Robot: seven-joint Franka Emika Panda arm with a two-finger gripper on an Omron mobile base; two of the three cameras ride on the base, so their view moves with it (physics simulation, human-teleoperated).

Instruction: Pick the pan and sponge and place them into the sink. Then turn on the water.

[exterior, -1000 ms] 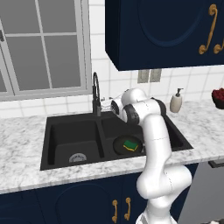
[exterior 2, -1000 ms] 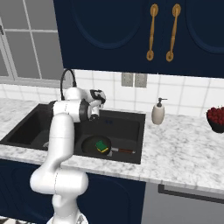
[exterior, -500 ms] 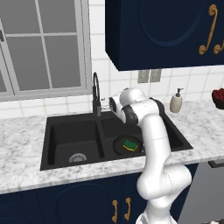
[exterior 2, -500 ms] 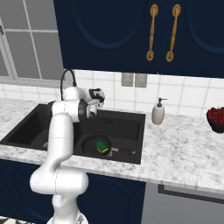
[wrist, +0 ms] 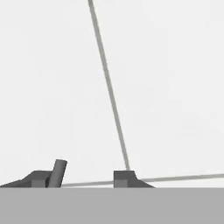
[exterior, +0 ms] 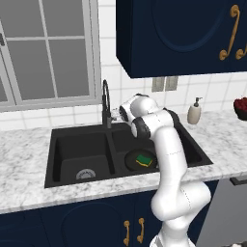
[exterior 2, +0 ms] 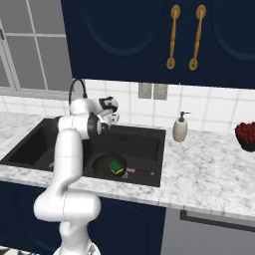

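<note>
The black pan (exterior: pixel 136 159) lies in the right basin of the black sink (exterior: pixel 77 144), with the green and yellow sponge (exterior: pixel 143 159) resting in it. The right base view gives the pan (exterior 2: pixel 105 164), sponge (exterior 2: pixel 117 166) and sink (exterior 2: pixel 147 142) from the other side. My gripper (exterior: pixel 116 115) is up at the back rim, beside the base of the black arched faucet (exterior: pixel 105 101). In the hand view my gripper (wrist: pixel 83 177) faces the tiled wall, fingers apart, a short grey faucet lever (wrist: pixel 58 171) against the left finger. No water runs from the faucet.
A cream soap dispenser (exterior 2: pixel 180 128) stands on the marble counter right of the sink. A dark bowl of red fruit (exterior 2: pixel 246 134) sits at the far right. Navy cabinets (exterior: pixel 178 34) hang overhead, and a window (exterior: pixel 46 48) lies behind the left basin.
The fingers have stayed wide apart. The hand has edged slightly toward the faucet; pan and sponge have not moved.
</note>
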